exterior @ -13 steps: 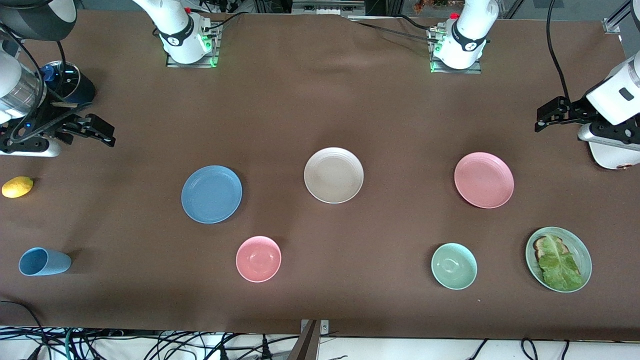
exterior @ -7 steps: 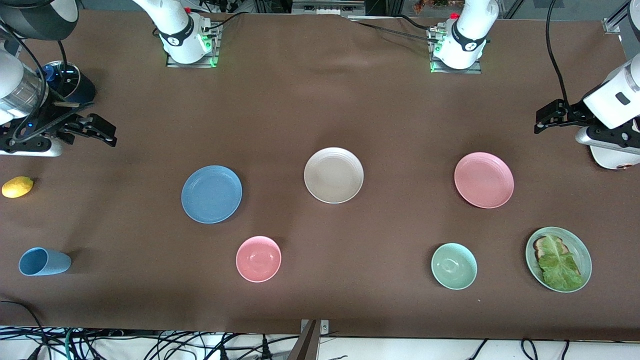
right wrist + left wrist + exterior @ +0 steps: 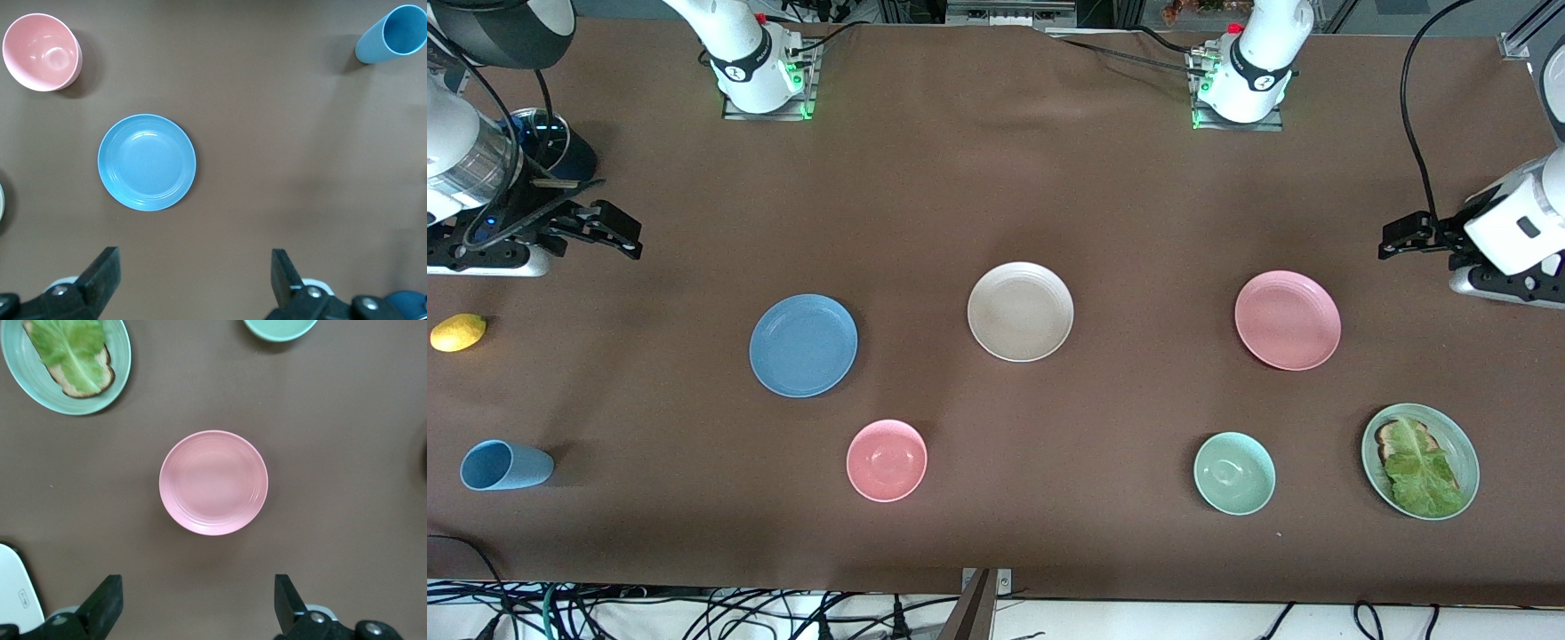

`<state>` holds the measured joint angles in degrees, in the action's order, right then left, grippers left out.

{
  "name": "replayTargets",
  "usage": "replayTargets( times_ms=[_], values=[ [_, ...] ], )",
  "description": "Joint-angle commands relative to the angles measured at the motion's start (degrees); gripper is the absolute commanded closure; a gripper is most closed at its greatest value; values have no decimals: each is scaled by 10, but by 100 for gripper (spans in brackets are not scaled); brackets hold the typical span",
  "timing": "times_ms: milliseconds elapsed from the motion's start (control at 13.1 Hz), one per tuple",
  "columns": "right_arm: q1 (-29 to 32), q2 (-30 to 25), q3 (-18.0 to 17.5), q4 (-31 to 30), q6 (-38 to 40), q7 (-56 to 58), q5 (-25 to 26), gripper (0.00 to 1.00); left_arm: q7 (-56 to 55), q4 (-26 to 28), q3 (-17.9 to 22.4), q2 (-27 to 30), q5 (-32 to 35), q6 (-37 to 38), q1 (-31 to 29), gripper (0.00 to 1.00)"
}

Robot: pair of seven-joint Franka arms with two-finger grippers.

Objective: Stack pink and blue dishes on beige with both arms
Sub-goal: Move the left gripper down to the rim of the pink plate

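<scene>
Nothing stacked yet: pink plate (image 3: 1287, 320), beige plate (image 3: 1020, 311) and blue plate (image 3: 803, 345) lie apart in a row, left gripper (image 3: 193, 603) and right gripper (image 3: 193, 280) both spread wide, empty, high over the table ends.

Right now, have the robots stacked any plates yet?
Not yet. The beige plate is bare, with the pink plate and blue plate lying apart on the table beside it. The left gripper hangs open above the pink plate's side, the right gripper open near the blue one. Both lifts and both stackings remain.
</scene>
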<state>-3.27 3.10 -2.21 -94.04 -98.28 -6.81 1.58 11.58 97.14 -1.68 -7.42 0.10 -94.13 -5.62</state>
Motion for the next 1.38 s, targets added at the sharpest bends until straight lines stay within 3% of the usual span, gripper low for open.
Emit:
replayTargets(
  times_ms=[0, 230, 383, 1073, 1303],
  values=[
    [0, -15, -2, -8, 2, -7, 9, 0, -2, -17, -2, -59, 12, 3, -4, 0],
    [0, -15, -2, -8, 3, -7, 9, 0, -2, -15, 0, -137, 22, -28, -15, 0],
    [0, -16, -2, -8, 2, -7, 9, 0, 9, -3, -1, -175, 35, -70, -53, 0],
    [0, -16, -3, -7, 3, -7, 9, 0, 34, 182, 0, -180, 36, -322, -70, 0],
    [0, -16, -3, -8, 3, -7, 9, 0, 34, 195, 0, -198, 63, -350, -70, 0]
  ],
)
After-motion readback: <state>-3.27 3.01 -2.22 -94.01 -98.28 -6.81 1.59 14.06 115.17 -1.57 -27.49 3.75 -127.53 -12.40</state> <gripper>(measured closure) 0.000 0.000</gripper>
